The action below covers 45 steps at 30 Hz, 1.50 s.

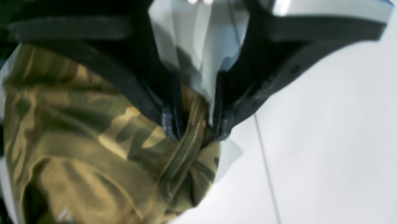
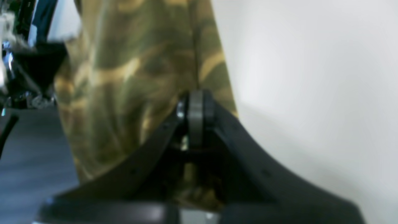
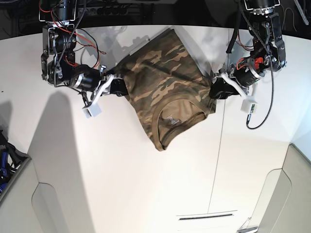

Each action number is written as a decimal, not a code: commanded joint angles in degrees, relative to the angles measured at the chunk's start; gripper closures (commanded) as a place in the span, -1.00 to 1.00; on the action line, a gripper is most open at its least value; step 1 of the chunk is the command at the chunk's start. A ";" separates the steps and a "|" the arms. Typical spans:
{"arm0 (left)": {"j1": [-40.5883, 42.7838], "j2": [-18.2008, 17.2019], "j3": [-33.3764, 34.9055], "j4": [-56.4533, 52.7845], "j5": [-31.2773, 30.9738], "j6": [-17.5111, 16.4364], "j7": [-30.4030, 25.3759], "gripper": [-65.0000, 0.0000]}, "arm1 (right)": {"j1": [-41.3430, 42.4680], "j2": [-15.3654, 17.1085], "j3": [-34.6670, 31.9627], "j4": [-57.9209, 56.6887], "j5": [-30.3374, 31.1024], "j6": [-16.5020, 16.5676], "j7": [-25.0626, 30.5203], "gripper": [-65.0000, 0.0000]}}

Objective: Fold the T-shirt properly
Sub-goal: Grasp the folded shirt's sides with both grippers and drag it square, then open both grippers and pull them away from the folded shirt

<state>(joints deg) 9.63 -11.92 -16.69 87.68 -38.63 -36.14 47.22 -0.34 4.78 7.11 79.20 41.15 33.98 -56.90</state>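
On a white table [image 3: 121, 170], the T-shirt [image 3: 165, 87] hangs bunched and partly folded, left gripper [image 1: 196, 130] and right gripper [image 2: 196, 105] each clenched on an edge, the folding apparently already begun.

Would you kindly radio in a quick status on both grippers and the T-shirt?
Left gripper clamped on T-shirt edge. Right gripper shut on the opposite edge. Shirt stretched between them over the white table, collar facing the camera. Nothing in the way.
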 commanded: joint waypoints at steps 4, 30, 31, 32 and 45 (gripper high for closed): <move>-5.05 -0.44 4.50 -3.91 2.97 -0.04 -0.76 0.45 | -2.03 -0.15 0.04 2.58 3.52 0.83 0.09 1.00; -13.90 -1.40 12.04 -3.93 5.84 3.56 -1.09 0.45 | -9.84 -1.14 1.53 13.60 6.58 0.94 -2.08 1.00; -13.90 -1.57 12.00 -3.41 5.20 3.58 -0.31 0.45 | -9.86 -1.14 1.88 14.32 6.38 0.92 -2.12 1.00; -13.90 -1.60 11.80 -2.80 4.70 3.56 0.39 0.45 | -9.84 -1.14 2.23 15.08 6.21 0.92 -2.12 1.00; -11.98 -1.60 5.55 2.86 3.54 2.49 3.23 0.45 | -7.93 -1.16 3.78 25.44 4.33 0.87 2.03 1.00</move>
<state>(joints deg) -1.61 -13.17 -10.94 89.52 -34.17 -33.04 51.13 -9.23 3.62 10.76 103.63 44.14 34.54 -56.45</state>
